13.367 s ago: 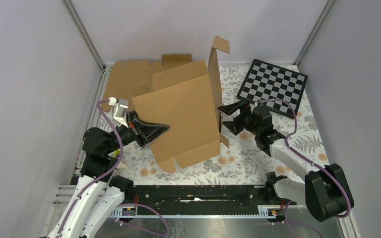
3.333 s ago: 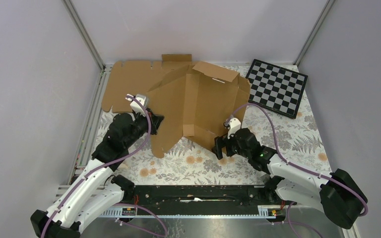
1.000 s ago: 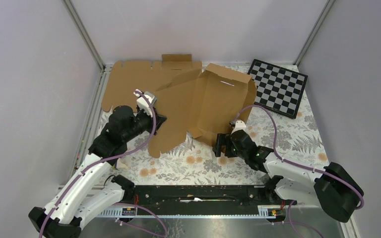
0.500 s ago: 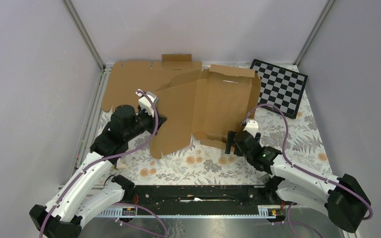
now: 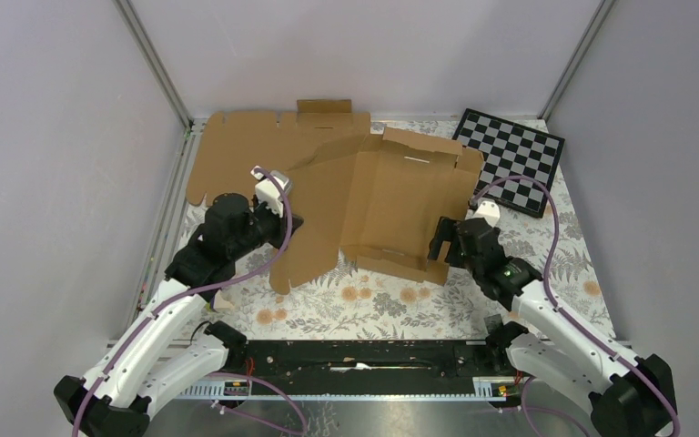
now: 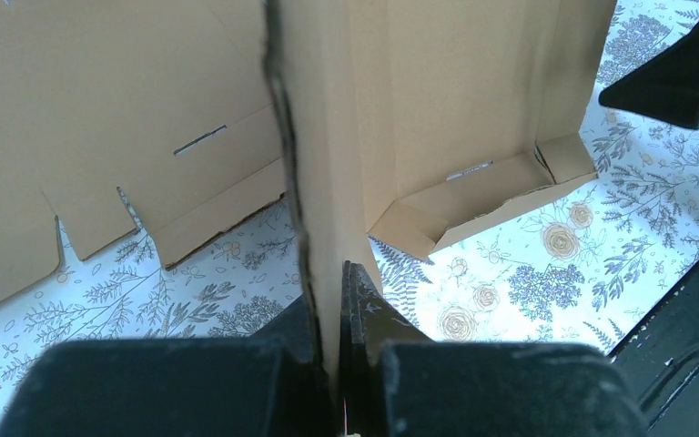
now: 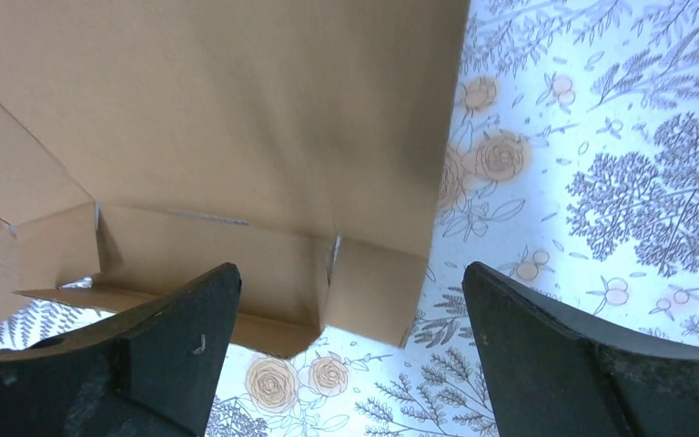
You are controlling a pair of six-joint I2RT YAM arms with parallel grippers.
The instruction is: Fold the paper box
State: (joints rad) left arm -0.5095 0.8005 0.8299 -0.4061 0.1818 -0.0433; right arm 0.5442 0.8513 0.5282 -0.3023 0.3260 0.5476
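Between left gripper (image 6: 330,300) jaws: paper box (image 5: 391,196) edge; right gripper (image 7: 350,273) wide, beside corner.

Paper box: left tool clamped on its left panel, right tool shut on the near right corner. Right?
Not quite. The right tool is open, its jaws standing wide apart and facing the near right corner of the paper box; the right wrist view shows this. The left tool is indeed clamped on the left panel.
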